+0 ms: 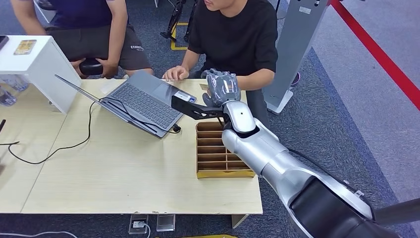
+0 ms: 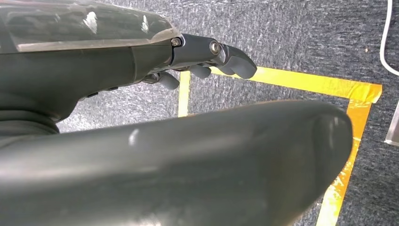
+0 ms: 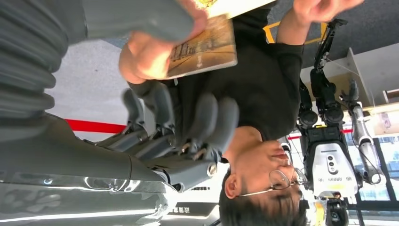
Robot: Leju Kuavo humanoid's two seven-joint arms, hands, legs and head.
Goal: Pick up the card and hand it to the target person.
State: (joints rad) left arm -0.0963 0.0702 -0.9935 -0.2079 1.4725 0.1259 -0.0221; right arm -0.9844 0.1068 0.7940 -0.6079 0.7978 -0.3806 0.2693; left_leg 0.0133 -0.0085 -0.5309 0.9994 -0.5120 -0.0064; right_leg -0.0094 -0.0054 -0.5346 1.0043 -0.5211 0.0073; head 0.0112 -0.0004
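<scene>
At twelve o'clock over the tabletop [image 1: 124,168], thin stiff tan printed card [image 3: 203,47] in the person's hand; likely light, slippery, edge-gripped.

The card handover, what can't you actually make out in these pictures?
- Head view: the card is hidden behind the right hand.
- Right wrist view: the card is partly covered by the person's hand and the grey thumb.
- Left wrist view: the left hand is mostly blocked by its thumb.
- Card print: too small to read.
</scene>
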